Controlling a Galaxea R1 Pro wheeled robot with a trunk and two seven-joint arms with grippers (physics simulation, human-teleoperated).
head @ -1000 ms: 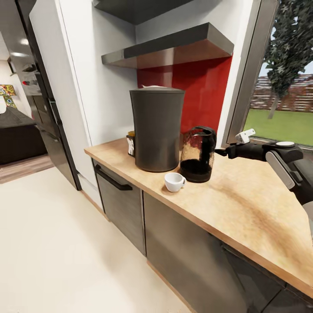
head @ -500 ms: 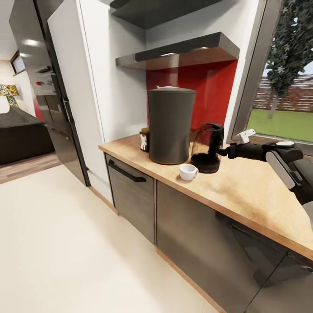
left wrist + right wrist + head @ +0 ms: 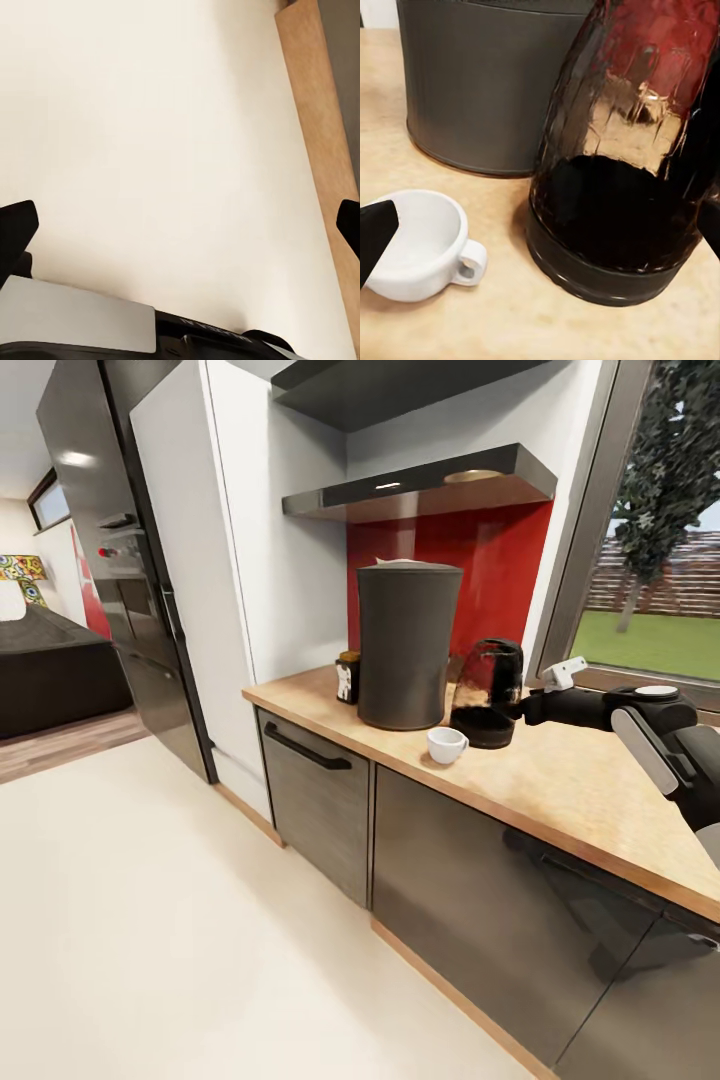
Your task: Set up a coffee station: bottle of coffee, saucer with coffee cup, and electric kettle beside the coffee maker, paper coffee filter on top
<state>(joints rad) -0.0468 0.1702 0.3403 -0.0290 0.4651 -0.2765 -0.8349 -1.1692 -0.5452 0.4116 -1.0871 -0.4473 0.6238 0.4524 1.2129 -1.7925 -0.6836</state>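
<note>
Right hand [image 3: 519, 709] spread beside electric kettle [image 3: 487, 693], left hand [image 3: 180, 225] spread, coffee bottle [image 3: 348, 676] half hidden

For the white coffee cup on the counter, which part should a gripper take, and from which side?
Probably the coffee cup by its rim, from above. It stands upright with its mouth open, so one finger could go inside the wall and one outside. Its small loop handle points toward the electric kettle, which crowds that side.

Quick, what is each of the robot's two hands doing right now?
Left gripper: open, holding nothing.
Right gripper: open, jaws wide, facing the kettle.
</note>
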